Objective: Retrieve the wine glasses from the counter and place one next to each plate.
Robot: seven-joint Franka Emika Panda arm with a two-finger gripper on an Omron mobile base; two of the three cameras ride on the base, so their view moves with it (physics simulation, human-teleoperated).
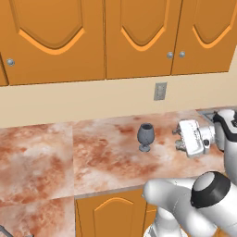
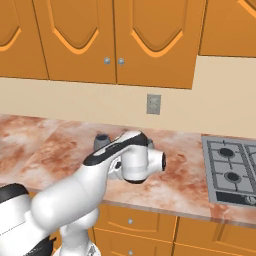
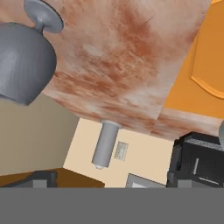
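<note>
Likely light, brittle and tippy, the glass (image 1: pixel 145 136) stands on the worktop (image 1: pixel 92 152); grip the bowl; jaws spread.

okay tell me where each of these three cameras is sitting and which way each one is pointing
Left base view: behind the arm to its left, looking forward and down at the counter; the arm rises at lower right, gripper open beside the wine glass.
Right base view: behind to the right, facing the counter and stove; the arm crosses from lower left.
Hand view: on the hand, rolled nearly upside down, wine glass at upper left.
Shared: both base views show the wall outlet and the glass.
</note>
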